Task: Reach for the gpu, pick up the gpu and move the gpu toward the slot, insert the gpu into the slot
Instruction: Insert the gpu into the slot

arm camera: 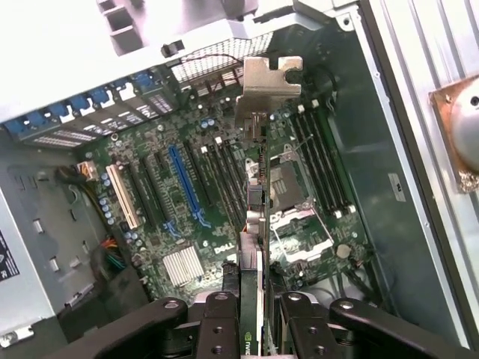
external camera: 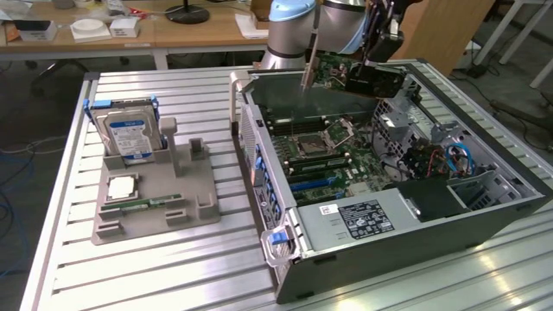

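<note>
Exterior view, foreground: a slatted metal desk (external camera: 173,272) carries an open computer case (external camera: 415,259) lying on its side, with the labelled power supply (external camera: 359,217) at its near end. Toward the exterior view's left, apart from the case, a grey holder (external camera: 199,210) bears a memory stick (external camera: 142,204), a processor (external camera: 121,186) and, farther back, an upright blue-labelled hard drive (external camera: 129,136). Inside the case lies the green motherboard (external camera: 320,162), with the square processor socket (external camera: 309,144) beyond the parallel dark and blue strips. The slot (arm camera: 183,179) belongs to this group of strips; the point marks the blue one, and which strip is meant cannot be told. Farther back and higher, near the far rim of the case, the gpu (external camera: 354,74) hangs clear of the board, tilted, its silver bracket pointing toward the exterior view's left. The claw (external camera: 382,45) is clamped on it from above. In the wrist view the claw (arm camera: 251,299) shows its two dark fingers (arm camera: 222,318) pressed against opposite faces of the gpu (arm camera: 253,224), which appears edge-on with the bracket at its far end. The card lies over the strip of board between the connector strips and the socket, seated in none of them. Behind, the arm (external camera: 302,26) rises before wooden tables (external camera: 199,32).
</note>
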Available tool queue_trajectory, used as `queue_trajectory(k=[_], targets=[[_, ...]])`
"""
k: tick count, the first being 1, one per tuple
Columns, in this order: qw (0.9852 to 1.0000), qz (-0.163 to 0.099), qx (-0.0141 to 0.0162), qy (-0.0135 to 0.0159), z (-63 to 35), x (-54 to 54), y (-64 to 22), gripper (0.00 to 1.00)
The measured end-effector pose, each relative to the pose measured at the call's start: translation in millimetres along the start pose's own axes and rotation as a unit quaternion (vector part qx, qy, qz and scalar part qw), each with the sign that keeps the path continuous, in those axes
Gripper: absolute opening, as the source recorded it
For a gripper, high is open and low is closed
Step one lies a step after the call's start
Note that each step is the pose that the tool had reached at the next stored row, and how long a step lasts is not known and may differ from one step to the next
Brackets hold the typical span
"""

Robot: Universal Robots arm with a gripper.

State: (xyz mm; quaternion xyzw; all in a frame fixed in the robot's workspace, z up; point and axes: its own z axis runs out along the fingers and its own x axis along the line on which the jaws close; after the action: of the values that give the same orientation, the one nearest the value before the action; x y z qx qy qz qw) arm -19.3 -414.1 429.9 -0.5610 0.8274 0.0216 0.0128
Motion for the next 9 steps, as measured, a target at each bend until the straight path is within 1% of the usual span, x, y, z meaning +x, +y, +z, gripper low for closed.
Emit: queue_trajectory(k=[1,3,4,6,9], targets=[[1.0000,-0.003,-0.0002,0.0000,0.0,-0.1,-0.2,0.25],[1.0000,-0.009,-0.0011,-0.0015,0.1,-0.1,-0.3,0.25],[0.9999,-0.015,-0.0013,-0.0018,0.2,-0.1,-0.3,0.25],[0.9995,-0.031,0.0000,-0.0022,0.5,-0.1,-0.4,0.25],[0.9985,-0.054,0.0040,-0.0036,1.4,0.0,-0.4,0.25]])
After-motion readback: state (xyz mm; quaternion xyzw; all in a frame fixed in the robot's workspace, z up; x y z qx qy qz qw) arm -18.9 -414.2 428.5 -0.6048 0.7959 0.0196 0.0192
